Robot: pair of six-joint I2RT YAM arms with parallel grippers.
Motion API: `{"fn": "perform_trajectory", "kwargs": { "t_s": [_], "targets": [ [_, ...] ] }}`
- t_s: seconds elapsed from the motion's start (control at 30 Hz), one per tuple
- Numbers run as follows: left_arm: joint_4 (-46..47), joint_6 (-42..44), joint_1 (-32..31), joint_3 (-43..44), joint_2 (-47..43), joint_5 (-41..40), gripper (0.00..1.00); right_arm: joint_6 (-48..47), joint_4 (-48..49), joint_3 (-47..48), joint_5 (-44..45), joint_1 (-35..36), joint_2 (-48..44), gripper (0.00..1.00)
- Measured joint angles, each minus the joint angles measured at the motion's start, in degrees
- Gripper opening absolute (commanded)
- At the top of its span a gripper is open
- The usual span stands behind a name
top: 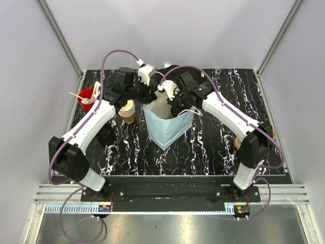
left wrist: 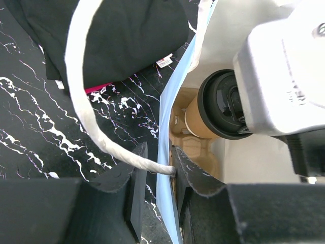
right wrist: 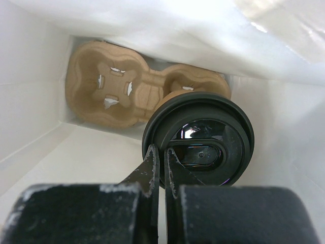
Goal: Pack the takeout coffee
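My right pincer [right wrist: 161, 162] is down inside the blue paper bag [top: 165, 129]. Its fingers are drawn together on the near-left rim of the black lid [right wrist: 203, 137], with only a sliver between them. The takeout coffee [left wrist: 198, 119] hangs just ahead of those fingertips, inside the bag. It is tilted, with its tan body running away from the pincer toward the pulp cup carrier [right wrist: 109, 86] on the bag's floor. The carrier lies beyond the pincer and to its left. One of its wells is partly hidden behind the lid, and I cannot tell if the cup's base sits in it.

My left pincer [left wrist: 165, 175] straddles the bag's blue wall at the rim, one finger outside and one inside. A slim gap shows on the outer side, so I cannot tell whether it pinches the paper. The white handle cord [left wrist: 81, 101] loops away from the outer finger over the marbled surface [top: 213, 147].

Outboard of the left pincer, on the surface, stand the stack of tan cups [top: 128, 112] and, farther out, the red cup [top: 87, 95].
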Motion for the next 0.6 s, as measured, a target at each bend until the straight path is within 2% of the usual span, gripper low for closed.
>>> {"fn": "perform_trajectory", "kwargs": {
  "t_s": [0.6],
  "targets": [
    [0.00, -0.09, -0.15, 0.00, 0.00, 0.15, 0.28, -0.61, 2.78, -2.36, -0.98, -0.02, -0.90, 0.00]
  ]
}}
